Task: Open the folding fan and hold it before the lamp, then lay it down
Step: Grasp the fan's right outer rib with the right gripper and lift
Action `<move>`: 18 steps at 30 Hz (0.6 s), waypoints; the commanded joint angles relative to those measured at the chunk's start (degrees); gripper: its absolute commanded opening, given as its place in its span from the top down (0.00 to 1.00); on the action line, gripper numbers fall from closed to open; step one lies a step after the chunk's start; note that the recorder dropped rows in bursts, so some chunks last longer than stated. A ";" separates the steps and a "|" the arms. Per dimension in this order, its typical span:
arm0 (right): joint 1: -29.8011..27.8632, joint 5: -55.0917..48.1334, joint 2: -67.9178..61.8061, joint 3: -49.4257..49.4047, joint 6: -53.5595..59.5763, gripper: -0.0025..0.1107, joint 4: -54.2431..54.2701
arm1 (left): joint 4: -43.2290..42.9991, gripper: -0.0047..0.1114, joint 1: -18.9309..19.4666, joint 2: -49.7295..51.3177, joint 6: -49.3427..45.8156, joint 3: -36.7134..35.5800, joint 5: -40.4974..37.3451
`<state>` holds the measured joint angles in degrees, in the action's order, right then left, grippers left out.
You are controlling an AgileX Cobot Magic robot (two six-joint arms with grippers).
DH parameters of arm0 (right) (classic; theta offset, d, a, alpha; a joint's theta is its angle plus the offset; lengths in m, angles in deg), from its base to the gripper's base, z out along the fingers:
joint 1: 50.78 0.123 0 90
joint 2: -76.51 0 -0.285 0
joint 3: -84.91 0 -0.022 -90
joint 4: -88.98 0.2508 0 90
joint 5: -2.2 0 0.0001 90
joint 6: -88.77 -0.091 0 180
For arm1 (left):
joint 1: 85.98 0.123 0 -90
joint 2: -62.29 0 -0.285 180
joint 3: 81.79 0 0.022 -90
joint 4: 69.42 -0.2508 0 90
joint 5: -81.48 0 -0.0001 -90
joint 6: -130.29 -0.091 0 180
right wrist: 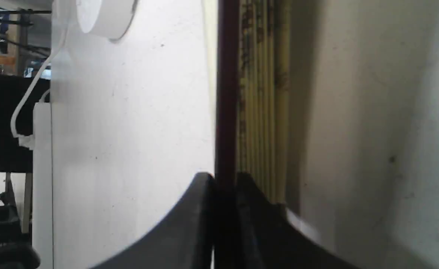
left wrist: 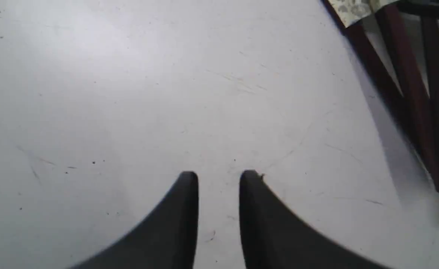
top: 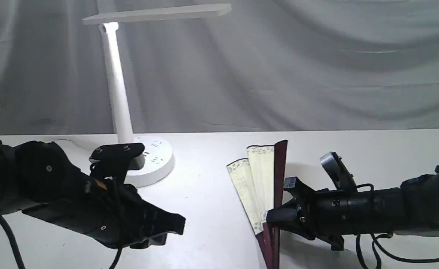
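Note:
The folding fan (top: pixel 256 179) stands partly spread on the white table (top: pixel 212 194), cream pleats leaning left and one maroon guard rib upright. My right gripper (top: pixel 279 215) is shut on that upright rib low down. In the right wrist view the right gripper (right wrist: pixel 225 179) pinches the dark rib, with the folded pleats of the fan (right wrist: pixel 262 93) just beside it. My left gripper (top: pixel 174 228) hovers low over the table, left of the fan. Its jaws stand slightly apart, and the left gripper (left wrist: pixel 218 179) holds nothing. The fan's ribs and pivot (left wrist: pixel 410 86) lie off to its side. The lamp (top: pixel 118 93) stands at the back left.
The lamp's round base (top: pixel 155 160) with sockets sits just behind my left arm, and its white cord (right wrist: pixel 28 101) trails off the table edge. A grey cloth backdrop (top: pixel 316 67) hangs behind the table. Bare tabletop lies between the two grippers.

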<state>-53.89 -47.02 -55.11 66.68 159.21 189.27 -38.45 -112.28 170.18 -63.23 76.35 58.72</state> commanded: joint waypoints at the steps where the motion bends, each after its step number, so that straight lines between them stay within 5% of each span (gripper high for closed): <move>1: -0.37 -3.43 0.12 -0.20 1.45 0.98 -0.35 | -0.31 0.79 -0.38 0.14 -0.43 0.31 0.57; 18: -0.37 -13.53 4.01 -0.20 1.45 0.98 -0.35 | -0.31 0.79 -0.38 0.14 -3.50 0.31 2.80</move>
<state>-53.89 -58.57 -53.06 66.68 159.77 188.75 -38.55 -112.28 170.18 -65.01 76.35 60.06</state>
